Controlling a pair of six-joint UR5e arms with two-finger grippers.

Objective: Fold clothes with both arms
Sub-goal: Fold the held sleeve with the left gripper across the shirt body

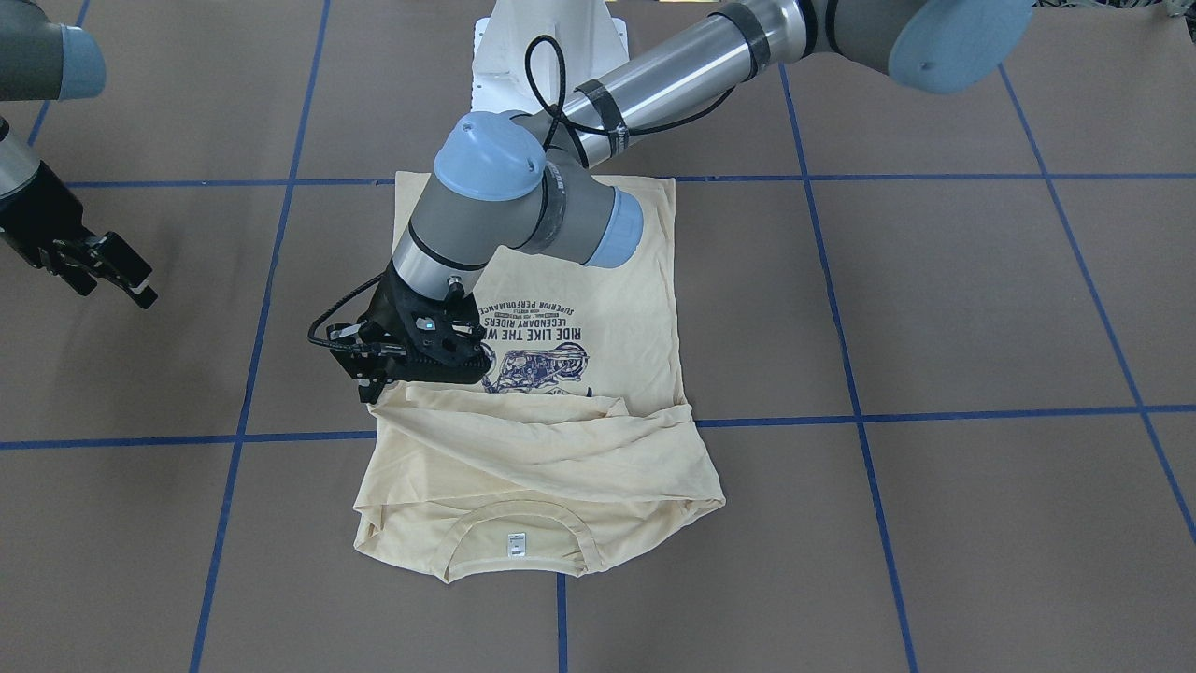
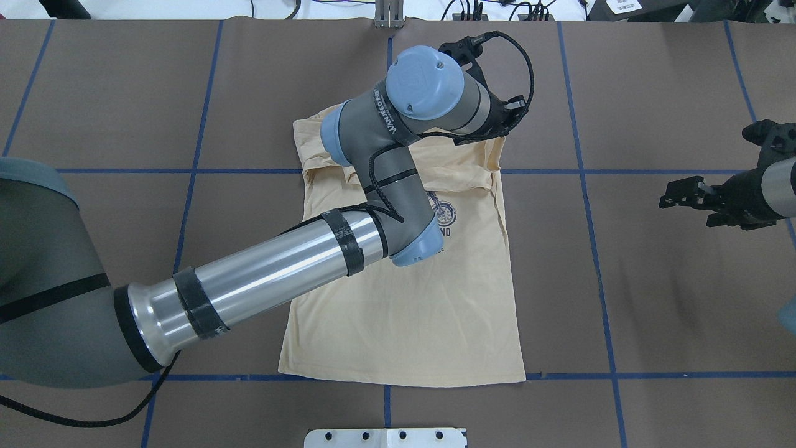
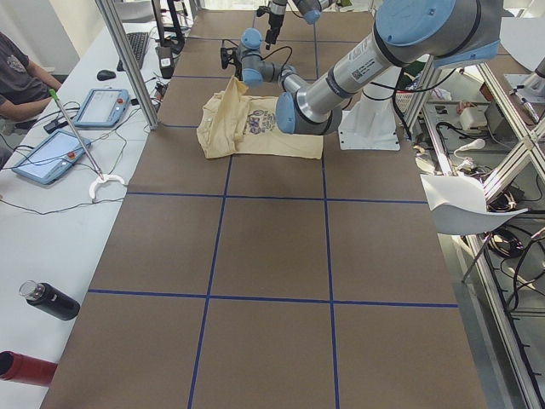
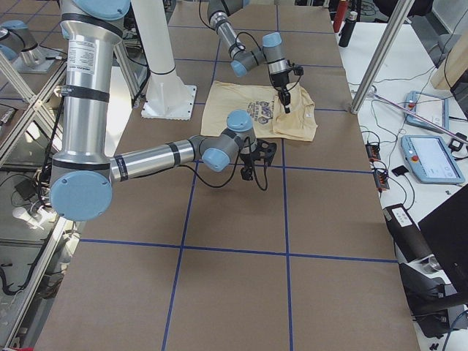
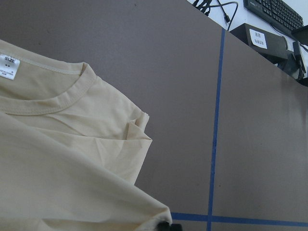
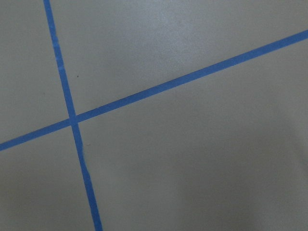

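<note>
The brown bench [image 1: 981, 299], gridded with blue tape, carried the cream shirt [image 1: 635, 308] at its centre, print up and hem toward the robot. A sleeve lay folded across the chest. The left arm [image 1: 654, 84] reached over the shirt. The left pincer [image 1: 378, 385] pinched the fold's end at the shirt's edge. The right pincer [image 1: 112, 285] hung well apart with its jaws parted, holding nothing. A white label [image 1: 516, 544] sat in the neck.

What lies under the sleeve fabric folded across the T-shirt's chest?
The sleeve fabric lies over the T-shirt front. Past its edge the navy print shows lettering and part of a motorcycle; the rest of it is covered.
</note>
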